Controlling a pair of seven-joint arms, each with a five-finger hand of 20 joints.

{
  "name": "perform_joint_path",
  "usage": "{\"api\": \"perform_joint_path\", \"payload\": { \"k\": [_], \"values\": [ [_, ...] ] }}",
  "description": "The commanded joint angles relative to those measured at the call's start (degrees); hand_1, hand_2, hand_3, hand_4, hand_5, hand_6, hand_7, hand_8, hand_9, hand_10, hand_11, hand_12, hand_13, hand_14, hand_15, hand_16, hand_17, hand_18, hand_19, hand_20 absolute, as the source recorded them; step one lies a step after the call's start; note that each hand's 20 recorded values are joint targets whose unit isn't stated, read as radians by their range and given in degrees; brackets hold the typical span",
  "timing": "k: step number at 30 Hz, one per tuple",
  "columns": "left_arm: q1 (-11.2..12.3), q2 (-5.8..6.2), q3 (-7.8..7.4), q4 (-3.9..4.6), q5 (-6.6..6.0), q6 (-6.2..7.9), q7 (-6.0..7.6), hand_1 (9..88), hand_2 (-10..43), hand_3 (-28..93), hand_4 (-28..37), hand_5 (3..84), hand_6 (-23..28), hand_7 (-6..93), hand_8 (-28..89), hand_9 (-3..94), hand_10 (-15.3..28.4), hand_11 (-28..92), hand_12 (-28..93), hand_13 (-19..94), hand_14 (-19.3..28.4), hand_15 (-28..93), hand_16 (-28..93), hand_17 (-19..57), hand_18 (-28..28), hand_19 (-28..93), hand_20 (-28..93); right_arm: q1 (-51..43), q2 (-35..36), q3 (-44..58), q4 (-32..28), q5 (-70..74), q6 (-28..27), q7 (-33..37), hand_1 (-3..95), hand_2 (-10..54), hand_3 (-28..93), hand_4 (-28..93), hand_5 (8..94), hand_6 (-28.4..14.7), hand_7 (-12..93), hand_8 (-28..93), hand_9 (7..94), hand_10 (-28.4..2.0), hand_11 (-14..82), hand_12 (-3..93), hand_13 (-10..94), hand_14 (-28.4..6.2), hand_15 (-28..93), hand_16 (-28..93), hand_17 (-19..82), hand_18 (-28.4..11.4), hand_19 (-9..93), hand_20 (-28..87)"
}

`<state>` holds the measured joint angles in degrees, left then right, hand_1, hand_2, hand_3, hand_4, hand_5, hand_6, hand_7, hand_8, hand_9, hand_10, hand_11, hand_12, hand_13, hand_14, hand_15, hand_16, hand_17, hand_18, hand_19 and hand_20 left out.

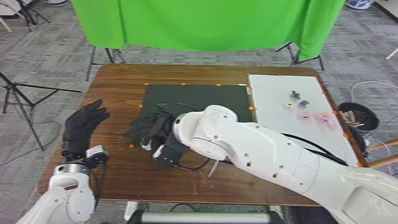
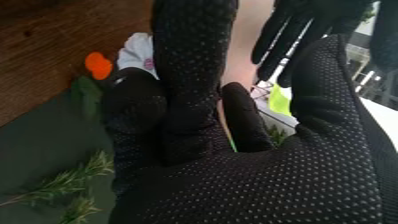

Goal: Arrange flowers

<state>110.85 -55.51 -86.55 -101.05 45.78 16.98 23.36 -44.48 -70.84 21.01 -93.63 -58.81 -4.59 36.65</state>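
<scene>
My left hand (image 1: 84,121) is open over the table's left side, palm and fingers pointing away from me; in the right wrist view the left hand (image 2: 311,30) is farther off. My right hand (image 1: 145,131) is low over the left edge of the black mat (image 1: 209,95); its glove (image 2: 258,185) covers much of what lies beyond it in the right wrist view. There, a white flower (image 2: 137,52) with a pink centre sits partly behind the glove, and a green sprig (image 2: 67,182) lies on the mat. Pink flowers (image 1: 324,118) lie on the white board (image 1: 271,90).
Small dark pieces (image 1: 296,94) lie on the white board above the pink flowers. A dark bin (image 1: 358,116) stands off the table's right edge. Orange markers (image 1: 252,108) dot the mat's border. My right forearm crosses the table's front right.
</scene>
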Motion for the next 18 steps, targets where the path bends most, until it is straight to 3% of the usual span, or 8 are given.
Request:
{"api": "perform_joint_path", "payload": {
  "k": [1,18],
  "values": [
    [0.0,-0.65,0.01,0.19,-0.03,-0.53,-0.36,20.5,3.2,69,-28.3,50.4,0.4,17.1,-8,47.8,13.4,21,12,41,16.8,23,-1,9.8,11.2,10,17,0.1,-0.1,-0.2,1.7,-3.5,-0.1,-0.5,25.2,14.8,59,-12,23.8,-5.2,3,-5,51.6,-19.2,5.6,7.5,93,-8.7,41,28,66,-11.6,91,23],
    [0.1,-0.64,0.18,0.14,0.01,-0.7,-0.59,20.8,3.3,69,-28.3,50.5,0.3,17.2,-8,47.8,13.4,21,12,41,16.8,23,-1,9.8,11.2,10,17,1.0,0.1,0.9,2.0,-4.3,3.3,-2.5,24.9,13.6,61,-12,24.4,-4.3,5,-6,51.0,-17.9,5.8,8.0,92,-8.6,42,27,65,-12.8,92,21]
  ]
}}
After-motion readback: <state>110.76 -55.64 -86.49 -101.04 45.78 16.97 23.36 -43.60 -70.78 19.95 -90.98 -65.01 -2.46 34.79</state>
